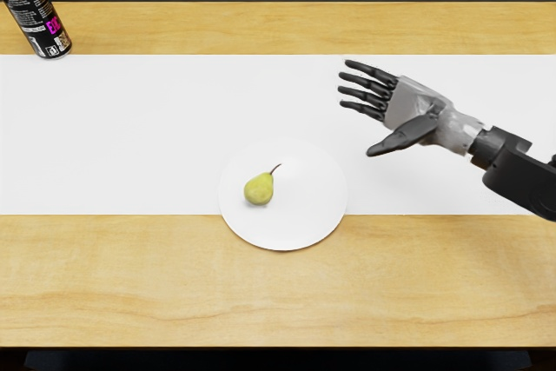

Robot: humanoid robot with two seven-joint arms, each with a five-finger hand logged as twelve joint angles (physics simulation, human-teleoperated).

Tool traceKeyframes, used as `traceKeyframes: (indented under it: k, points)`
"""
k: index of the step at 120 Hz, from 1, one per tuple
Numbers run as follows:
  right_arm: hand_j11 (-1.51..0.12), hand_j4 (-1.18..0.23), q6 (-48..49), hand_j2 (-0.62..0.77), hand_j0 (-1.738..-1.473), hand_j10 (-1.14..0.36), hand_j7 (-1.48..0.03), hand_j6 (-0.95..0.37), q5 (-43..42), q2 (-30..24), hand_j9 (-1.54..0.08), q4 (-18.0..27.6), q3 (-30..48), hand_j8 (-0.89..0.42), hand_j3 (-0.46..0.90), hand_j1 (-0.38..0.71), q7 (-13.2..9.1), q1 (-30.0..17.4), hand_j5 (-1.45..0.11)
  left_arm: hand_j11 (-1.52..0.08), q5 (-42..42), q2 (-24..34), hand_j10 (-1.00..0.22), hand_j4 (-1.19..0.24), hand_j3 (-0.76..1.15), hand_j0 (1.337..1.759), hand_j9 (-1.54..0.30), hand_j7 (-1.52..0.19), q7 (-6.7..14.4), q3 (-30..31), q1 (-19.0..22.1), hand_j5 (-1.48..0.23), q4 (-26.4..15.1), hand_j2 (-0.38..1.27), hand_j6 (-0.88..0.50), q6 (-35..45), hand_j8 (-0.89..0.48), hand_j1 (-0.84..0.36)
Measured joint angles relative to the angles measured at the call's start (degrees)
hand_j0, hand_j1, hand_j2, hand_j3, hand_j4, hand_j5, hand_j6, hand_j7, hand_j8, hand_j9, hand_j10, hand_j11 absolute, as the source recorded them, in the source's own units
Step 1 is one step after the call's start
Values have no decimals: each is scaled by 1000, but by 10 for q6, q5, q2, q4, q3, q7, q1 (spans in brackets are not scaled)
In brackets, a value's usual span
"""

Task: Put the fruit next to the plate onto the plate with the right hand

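Head view: pear (259,188) lies on the plate (306,208); right hand (395,109) hovers nearby, fingers (368,83) spread (empty). A low sweep could roll the pear off.

You see a bright, evenly lit render, sharp from edge to edge, its lines straight right to the borders. The white plate (300,215) barely separates from the white strip (130,128) beneath it; only a faint soft shadow rims it on the wooden tabletop (278,288).
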Motion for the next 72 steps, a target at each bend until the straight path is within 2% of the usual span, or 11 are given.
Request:
traceKeyframes:
  k: [12,25,42,72]
  points:
    - [-91,-69,0,-12,-1658,-69,-91,-69,14,-48,-91,39,-6,-69,0,-266,-39,4,-91,0,0,0,0,0,0,1658,0,0,0,0,0,0,0,0,0,0,0,349]
    - [-85,-65,0,-11,-1658,-65,-86,-64,20,-85,-85,69,-25,-64,0,-271,-61,17,-85,0,0,0,0,0,0,1658,0,0,0,0,0,0,0,0,0,0,0,349]
    - [-81,-61,0,-10,-1658,-62,-82,-61,23,-120,-81,96,-37,-61,0,-275,-70,29,-81,0,0,0,0,0,0,1658,0,0,0,0,0,0,0,0,0,0,0,349]
    - [-74,-56,0,-9,-1658,-56,-74,-55,23,-180,-74,113,-41,-56,0,-282,-73,31,-74,0,0,0,0,0,0,1658,0,0,0,0,0,0,0,0,-1,0,0,349]
